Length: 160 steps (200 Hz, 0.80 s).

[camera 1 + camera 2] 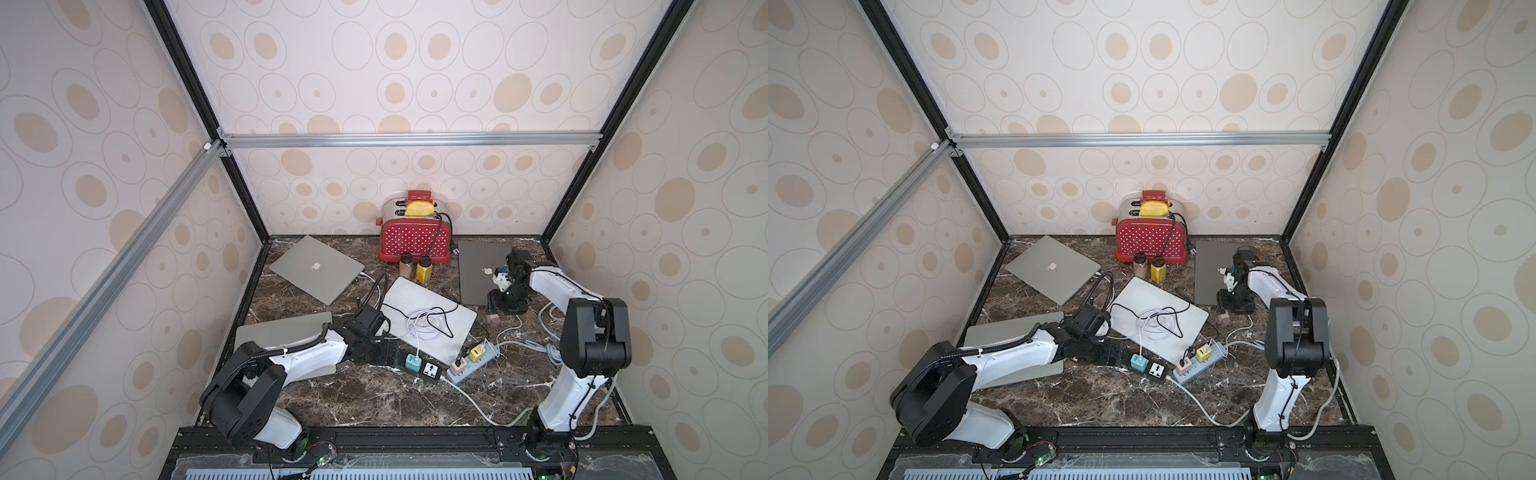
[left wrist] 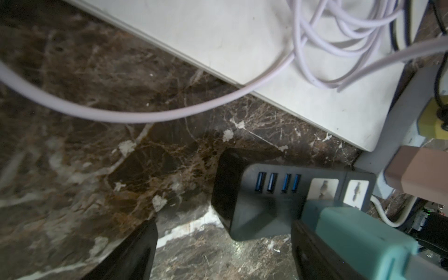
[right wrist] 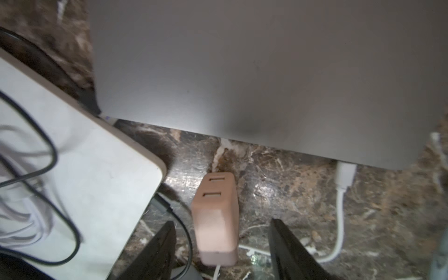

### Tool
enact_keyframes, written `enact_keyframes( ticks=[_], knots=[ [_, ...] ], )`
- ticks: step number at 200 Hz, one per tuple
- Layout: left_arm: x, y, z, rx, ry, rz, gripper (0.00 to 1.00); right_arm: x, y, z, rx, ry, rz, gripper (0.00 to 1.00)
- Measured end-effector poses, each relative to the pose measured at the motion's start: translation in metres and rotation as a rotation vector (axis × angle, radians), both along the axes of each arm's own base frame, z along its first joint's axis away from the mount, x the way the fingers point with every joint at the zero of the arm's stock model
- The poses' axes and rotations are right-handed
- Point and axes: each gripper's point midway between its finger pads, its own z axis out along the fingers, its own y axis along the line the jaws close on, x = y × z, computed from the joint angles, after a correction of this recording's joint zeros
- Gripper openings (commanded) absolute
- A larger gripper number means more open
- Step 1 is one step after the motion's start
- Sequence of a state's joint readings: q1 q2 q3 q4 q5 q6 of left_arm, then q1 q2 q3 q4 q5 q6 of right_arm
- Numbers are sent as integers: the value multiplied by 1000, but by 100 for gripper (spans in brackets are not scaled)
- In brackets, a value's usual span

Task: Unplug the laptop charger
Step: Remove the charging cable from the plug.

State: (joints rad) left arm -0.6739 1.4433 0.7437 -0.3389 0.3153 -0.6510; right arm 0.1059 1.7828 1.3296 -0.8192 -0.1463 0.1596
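Observation:
A pink charger block (image 3: 215,218) lies loose on the marble (image 3: 291,194), just in front of the dark grey laptop (image 3: 266,72). It is plugged into nothing. My right gripper (image 3: 221,221) is open, one finger on each side of the block, neither touching it. In both top views the block (image 1: 493,321) (image 1: 1224,319) sits under the right gripper (image 1: 496,307). A white cable plug (image 3: 344,174) sits in the grey laptop's edge. My left gripper (image 2: 223,221) is open near the end of the black power strip (image 2: 266,201). A teal charger (image 2: 358,232) is outside one finger.
A white laptop (image 1: 428,320) with coiled cables lies mid-table. A grey-blue power strip (image 1: 473,368) carries pink and yellow plugs. At the back stand a red toaster (image 1: 415,237) and two jars (image 1: 415,268). A silver laptop (image 1: 316,268) lies back left, another (image 1: 282,330) under my left arm.

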Motion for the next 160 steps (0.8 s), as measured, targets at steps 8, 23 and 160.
enact_keyframes(
  ticks=[8, 23, 160],
  knots=[
    [-1, 0, 5, -8, -7, 0, 89, -1, 3, 16, 20, -38, 1, 65],
    [-3, 0, 19, -35, -27, -2, 90, -6, 14, 55, 80, -151, 7, 65],
    [-21, -24, 36, -234, 37, -66, 99, -161, 232, 65, 315, -294, 463, 61]
  ],
)
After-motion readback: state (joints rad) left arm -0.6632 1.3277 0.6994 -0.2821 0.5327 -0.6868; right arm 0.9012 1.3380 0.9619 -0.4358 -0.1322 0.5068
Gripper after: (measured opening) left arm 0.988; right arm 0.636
